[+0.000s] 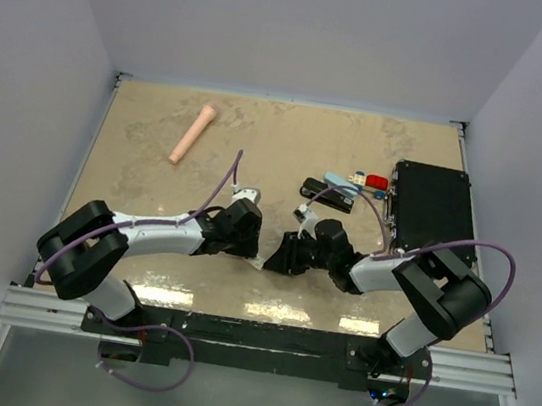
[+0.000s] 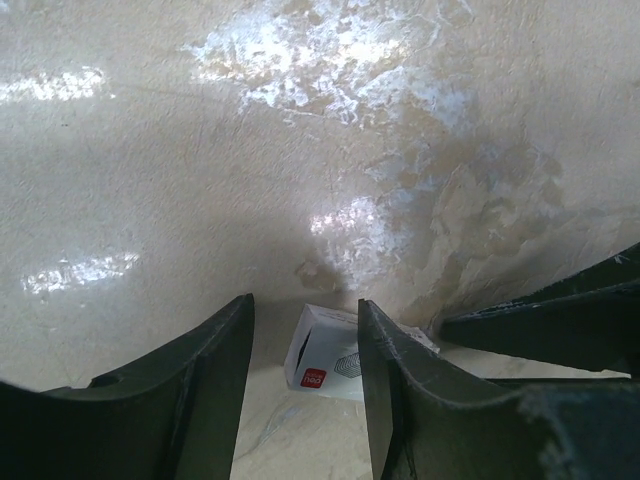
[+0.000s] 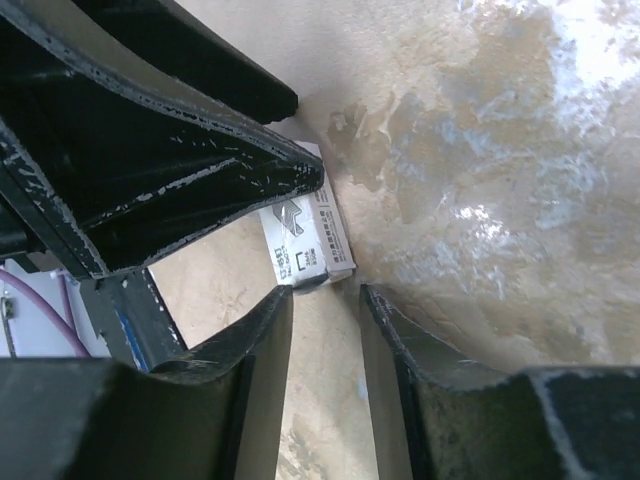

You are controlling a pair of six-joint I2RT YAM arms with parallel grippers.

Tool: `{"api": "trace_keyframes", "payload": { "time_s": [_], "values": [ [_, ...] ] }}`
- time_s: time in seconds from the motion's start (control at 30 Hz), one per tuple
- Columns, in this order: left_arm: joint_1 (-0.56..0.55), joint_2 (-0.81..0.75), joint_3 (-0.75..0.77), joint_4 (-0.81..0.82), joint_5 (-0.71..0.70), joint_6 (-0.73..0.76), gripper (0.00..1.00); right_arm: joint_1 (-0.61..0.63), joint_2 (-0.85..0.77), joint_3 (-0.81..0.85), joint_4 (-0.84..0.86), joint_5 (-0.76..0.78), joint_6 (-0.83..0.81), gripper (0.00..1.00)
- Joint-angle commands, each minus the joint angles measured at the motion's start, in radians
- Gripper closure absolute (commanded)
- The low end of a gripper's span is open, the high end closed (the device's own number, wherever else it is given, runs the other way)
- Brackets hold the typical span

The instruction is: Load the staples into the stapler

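Note:
The staples box (image 2: 325,362), small, white, with a red logo, lies on the tan table (image 1: 153,176) between the two grippers. My left gripper (image 2: 305,310) is open and straddles it; the box sits near the right finger (image 2: 400,400), apart from the left one. My right gripper (image 3: 327,295) is open, and the box (image 3: 300,245) lies just past its fingertips. In the top view the grippers (image 1: 250,244) (image 1: 282,257) meet tip to tip at table centre. A black stapler (image 1: 326,193) and a light blue one (image 1: 342,183) lie farther back. The grey-blue tray is out of view.
A black case (image 1: 431,210) stands at the right edge. Small red and white items (image 1: 373,182) lie beside it. A pink cylinder (image 1: 193,134) lies at the back left. The left gripper's fingers (image 3: 150,150) fill the upper left of the right wrist view.

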Motion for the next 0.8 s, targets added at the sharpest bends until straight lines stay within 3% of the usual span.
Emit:
{"api": "trace_keyframes", "payload": {
  "time_s": [0.0, 0.33, 0.5, 0.77],
  "values": [
    [0.008, -0.047, -0.035, 0.006, -0.033, -0.043, 0.50, 0.004, 0.032, 0.046, 0.103, -0.044, 0.032, 0.64],
    [0.011, -0.145, -0.104, -0.006, -0.057, -0.079, 0.49, 0.004, 0.141, 0.126, 0.132, -0.112, 0.034, 0.75],
    [0.011, -0.197, -0.122, -0.032, -0.076, -0.077, 0.46, 0.004, 0.092, 0.123, 0.052, -0.055, 0.013, 0.74],
    [0.013, -0.263, -0.179, 0.009, 0.006, -0.115, 0.46, 0.006, 0.014, 0.129, -0.063, -0.010, -0.020, 0.73]
  ]
}}
